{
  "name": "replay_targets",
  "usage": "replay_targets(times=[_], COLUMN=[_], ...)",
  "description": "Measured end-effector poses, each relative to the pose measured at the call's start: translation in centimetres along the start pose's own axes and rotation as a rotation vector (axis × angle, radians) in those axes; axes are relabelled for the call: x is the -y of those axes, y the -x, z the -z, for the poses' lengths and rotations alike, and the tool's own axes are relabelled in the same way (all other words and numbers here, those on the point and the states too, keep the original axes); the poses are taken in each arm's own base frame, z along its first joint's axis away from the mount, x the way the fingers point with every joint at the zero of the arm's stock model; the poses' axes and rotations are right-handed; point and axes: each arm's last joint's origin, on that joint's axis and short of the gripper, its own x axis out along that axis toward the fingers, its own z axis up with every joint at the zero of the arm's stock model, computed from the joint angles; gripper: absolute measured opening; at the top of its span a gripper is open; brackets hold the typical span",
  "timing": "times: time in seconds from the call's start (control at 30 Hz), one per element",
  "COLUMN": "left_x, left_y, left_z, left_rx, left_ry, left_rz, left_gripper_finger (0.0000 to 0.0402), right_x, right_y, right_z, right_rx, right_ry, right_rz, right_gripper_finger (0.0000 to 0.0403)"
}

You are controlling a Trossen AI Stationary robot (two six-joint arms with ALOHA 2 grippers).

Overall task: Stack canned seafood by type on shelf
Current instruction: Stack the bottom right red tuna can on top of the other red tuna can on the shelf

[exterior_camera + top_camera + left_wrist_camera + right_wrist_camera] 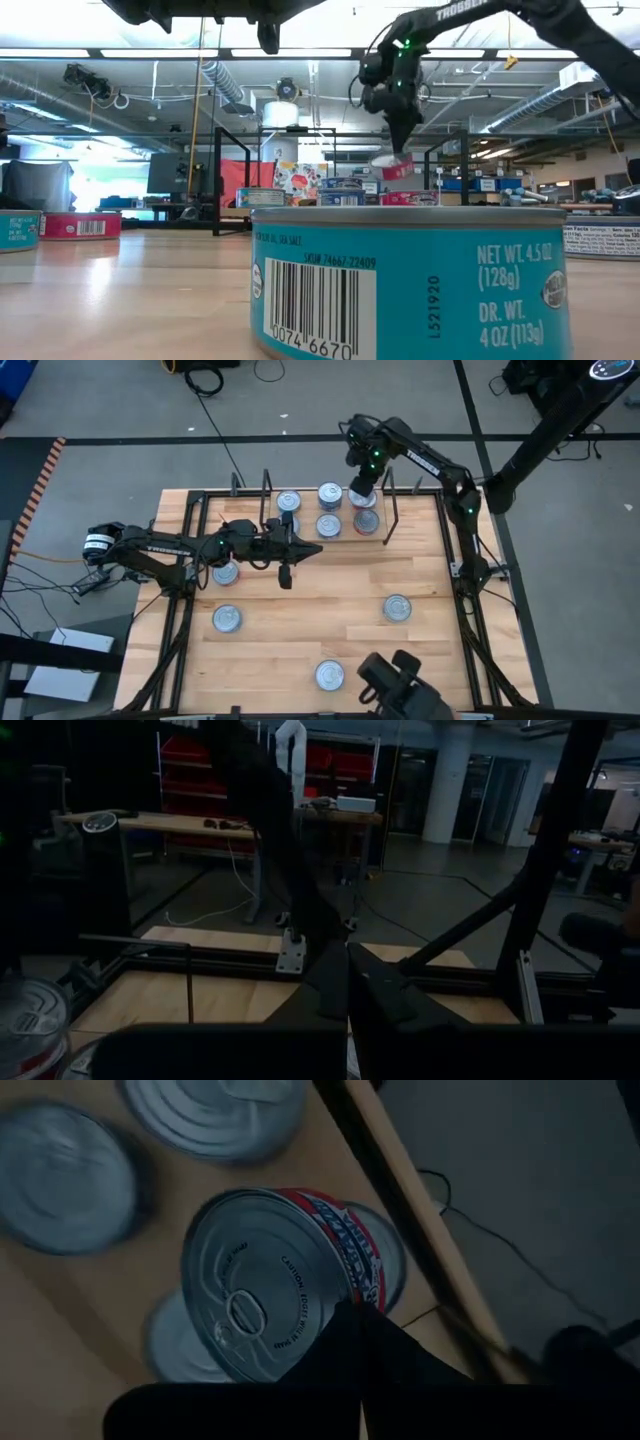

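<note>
The shelf [306,512], a light board with black wire uprights, stands at the table's far edge. Several silver-lidded tins [329,525] sit on it by their bases. My right gripper [362,484] hangs over the shelf's right part, shut on a red-labelled tin [262,1280], also seen in the low view as the tin [391,166]. My left gripper [312,550] is shut and level above the table's middle, touching nothing. Loose tins lie on the tabletop: a red one [226,572] and three more [228,619], [397,608], [330,675]. My right gripper holds the red-labelled tin at its edge [338,1308], where the lid's rim meets the side wall. The fingers [375,1355] come from above, pointing down. The tin hangs tilted below them [391,166], lifted clear above the tins on the shelf.
A blue-labelled tin [410,285] fills the low view's foreground. Black frame rails [185,610] run along the table's left and right sides. A dark camera mount [400,685] sits at the near edge. Bare wood lies between the loose tins.
</note>
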Motion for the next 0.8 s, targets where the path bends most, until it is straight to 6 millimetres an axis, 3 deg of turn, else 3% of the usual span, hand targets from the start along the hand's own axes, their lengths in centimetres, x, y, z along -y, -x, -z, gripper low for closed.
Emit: replay_targets(times=[0.27, 0.8], left_x=[0.0, 0.0], left_y=[0.0, 0.0], left_z=[0.0, 0.0], left_rx=[0.001, 0.0], left_ry=[0.003, 0.016], left_rz=[0.0, 0.0], left_gripper_finger=[0.0003, 0.0003], right_x=[2.0, 2.9], right_y=[-2.7, -3.0], right_z=[-0.4, -0.7], right_rx=[-0.075, -0.015], right_ry=[0.129, 0.142], right_rz=[0.052, 0.038], right_gripper_finger=[0.0, 0.0])
